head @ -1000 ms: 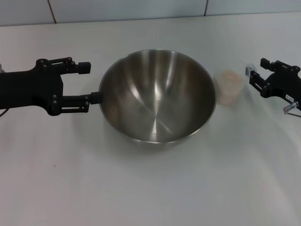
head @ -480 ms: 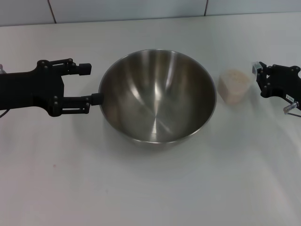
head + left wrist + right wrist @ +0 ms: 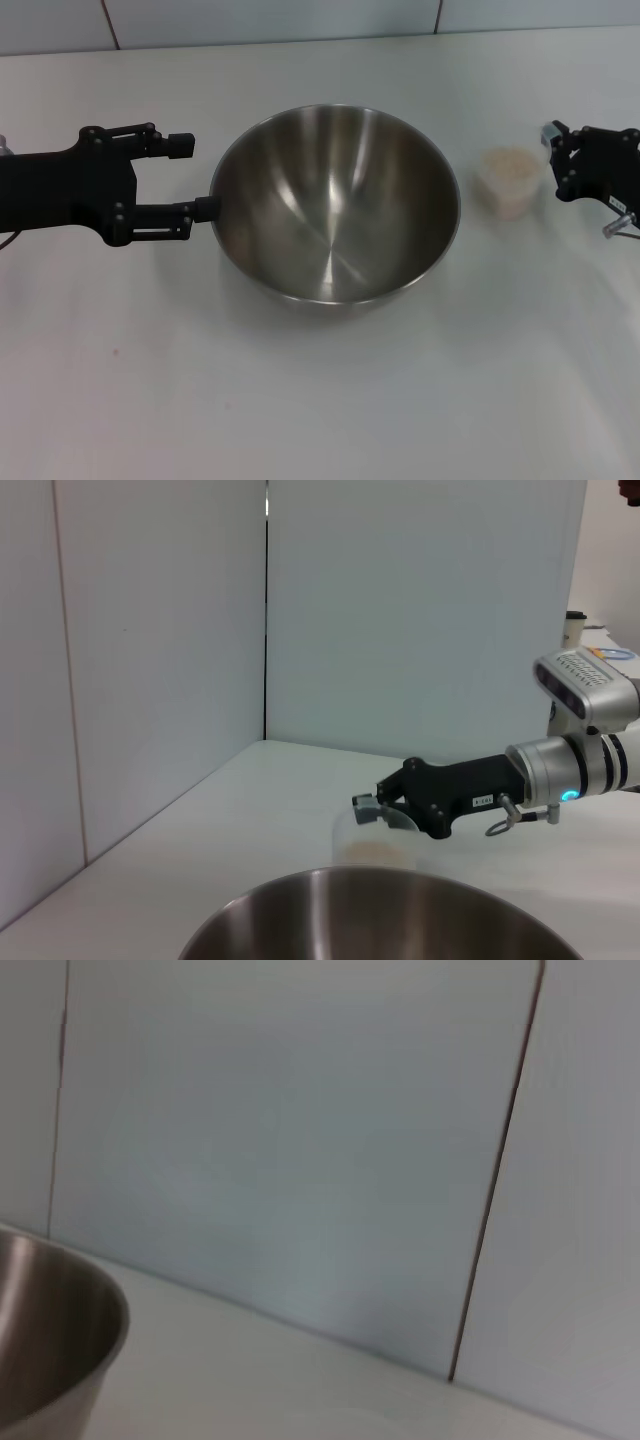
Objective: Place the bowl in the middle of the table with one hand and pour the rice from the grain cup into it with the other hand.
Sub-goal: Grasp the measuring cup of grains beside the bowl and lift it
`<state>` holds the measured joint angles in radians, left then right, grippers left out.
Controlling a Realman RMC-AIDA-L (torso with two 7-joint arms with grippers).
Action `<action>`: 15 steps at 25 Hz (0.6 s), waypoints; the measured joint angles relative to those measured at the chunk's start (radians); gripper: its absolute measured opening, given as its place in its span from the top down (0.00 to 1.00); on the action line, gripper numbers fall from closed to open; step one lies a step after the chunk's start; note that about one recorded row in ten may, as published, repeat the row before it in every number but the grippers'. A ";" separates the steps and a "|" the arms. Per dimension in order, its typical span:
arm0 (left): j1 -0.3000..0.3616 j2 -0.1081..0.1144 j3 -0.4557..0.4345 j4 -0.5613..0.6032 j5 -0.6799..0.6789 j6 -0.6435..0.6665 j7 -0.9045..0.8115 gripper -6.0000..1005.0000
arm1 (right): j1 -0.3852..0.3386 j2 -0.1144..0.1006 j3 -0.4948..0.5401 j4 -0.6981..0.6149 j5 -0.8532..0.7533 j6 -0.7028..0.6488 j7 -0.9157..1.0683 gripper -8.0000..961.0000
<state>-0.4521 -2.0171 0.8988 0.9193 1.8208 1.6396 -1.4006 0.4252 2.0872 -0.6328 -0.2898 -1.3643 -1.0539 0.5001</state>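
In the middle of the plain white smooth table (image 3: 320, 400) I see the large round stainless-steel mixing bowl (image 3: 335, 205), standing upright with its deep shiny inside bare of grains. On the bowl's left side is my left gripper (image 3: 190, 178), a black two-finger claw; its fingers are spread apart, the nearer finger (image 3: 195, 210) touches the bowl's rim, and the farther finger is just beside the rim without touching it. On the bowl's right side, near it but apart from it, stands the small clear plastic grain cup (image 3: 510, 181) with rounded-square sides, upright on the table, and it is filled with a heap of pale beige rice (image 3: 508, 165). My right gripper (image 3: 560, 160) is on the far side of the cup from the bowl, at the cup's edge. From the left wrist view I see this gripper (image 3: 385, 805) just behind the cup (image 3: 375, 838), with its fingers around the cup's rim, but I cannot tell if they already press on the cup. The right wrist view shows only a part of the bowl, the white table top and the pale wall panels (image 3: 300, 1160) behind the table.
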 joint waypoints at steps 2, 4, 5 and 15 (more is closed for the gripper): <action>0.000 0.000 0.000 0.000 0.000 0.000 0.000 0.20 | 0.001 -0.001 -0.005 0.014 0.041 -0.021 -0.040 0.97; 0.000 0.000 0.000 0.001 0.000 0.000 -0.003 0.20 | 0.005 -0.004 -0.006 0.017 0.057 -0.036 -0.047 0.97; 0.000 0.000 0.000 0.001 0.000 0.000 -0.003 0.20 | 0.005 -0.004 -0.006 0.017 0.057 -0.036 -0.047 0.97; 0.001 -0.002 0.000 0.001 -0.003 0.000 -0.002 0.20 | 0.009 -0.004 -0.001 -0.006 0.060 -0.136 -0.061 0.97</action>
<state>-0.4514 -2.0187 0.8988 0.9207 1.8177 1.6398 -1.4023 0.4341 2.0836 -0.6342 -0.2962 -1.3047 -1.1894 0.4394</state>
